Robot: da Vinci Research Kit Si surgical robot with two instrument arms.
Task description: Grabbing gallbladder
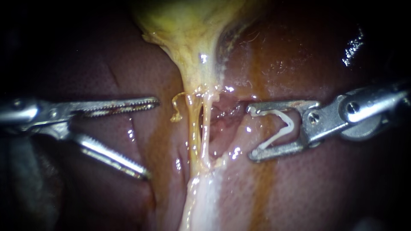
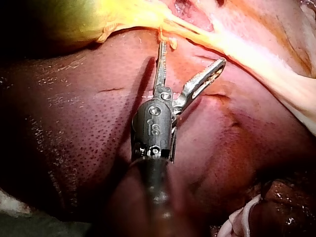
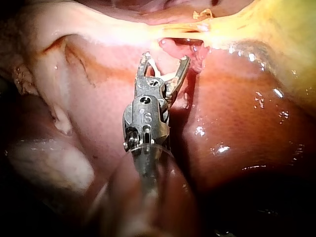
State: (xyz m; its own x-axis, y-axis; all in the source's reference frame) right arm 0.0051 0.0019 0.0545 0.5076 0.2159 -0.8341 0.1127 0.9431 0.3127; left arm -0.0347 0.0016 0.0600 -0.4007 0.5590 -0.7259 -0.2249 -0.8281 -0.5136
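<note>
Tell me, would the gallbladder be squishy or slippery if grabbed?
Probably floppy: the gallbladder tapers into thin stretched strands. Likely slippery too, since wet glints shine on it. It looks soft, so the left instrument, with its toothed open jaws, might tear it if it tugs hard.

The left instrument (image 2: 191, 52) reaches over the dark red liver (image 2: 74, 128), its toothed jaws spread wide apart and holding nothing. One jaw tip lies just beside the yellow gallbladder (image 2: 123, 17) tissue ahead.
</note>
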